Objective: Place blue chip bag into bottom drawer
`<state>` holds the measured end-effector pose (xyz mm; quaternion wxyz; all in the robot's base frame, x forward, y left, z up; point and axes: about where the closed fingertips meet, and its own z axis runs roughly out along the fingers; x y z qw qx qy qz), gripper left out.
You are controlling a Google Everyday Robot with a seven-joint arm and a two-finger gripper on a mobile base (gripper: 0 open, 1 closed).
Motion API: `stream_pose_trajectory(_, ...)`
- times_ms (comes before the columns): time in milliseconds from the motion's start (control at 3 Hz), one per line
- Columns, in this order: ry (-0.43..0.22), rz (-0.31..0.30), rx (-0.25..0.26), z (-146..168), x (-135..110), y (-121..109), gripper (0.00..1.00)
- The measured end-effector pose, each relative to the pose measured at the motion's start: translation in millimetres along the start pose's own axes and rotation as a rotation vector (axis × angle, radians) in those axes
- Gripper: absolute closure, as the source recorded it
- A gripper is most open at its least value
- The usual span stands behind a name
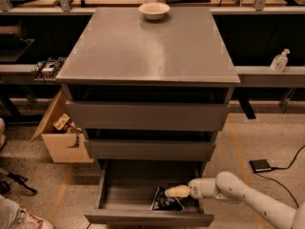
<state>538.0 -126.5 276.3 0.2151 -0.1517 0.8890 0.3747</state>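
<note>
One arm (pixel 243 196) outstretched, gripper (pixel 177 191) inside bottom drawer (pixel 143 218)

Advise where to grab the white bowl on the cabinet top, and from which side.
Grip the rim of the white bowl, coming from above: it sits upright and open near the far edge of the cabinet top, so the thin rim looks the only pinchable part. Likely a long move: the hand is down in the bottom drawer, at the blue chip bag.
</note>
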Motion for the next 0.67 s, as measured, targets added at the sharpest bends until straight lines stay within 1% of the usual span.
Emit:
stream_pose_trajectory(333,-0.073,-0.064,0.079,-38,-19,10,0.00)
stream_pose_trajectory(667,-0.229,-0.101,0.183,-98,-23,30,0.00)
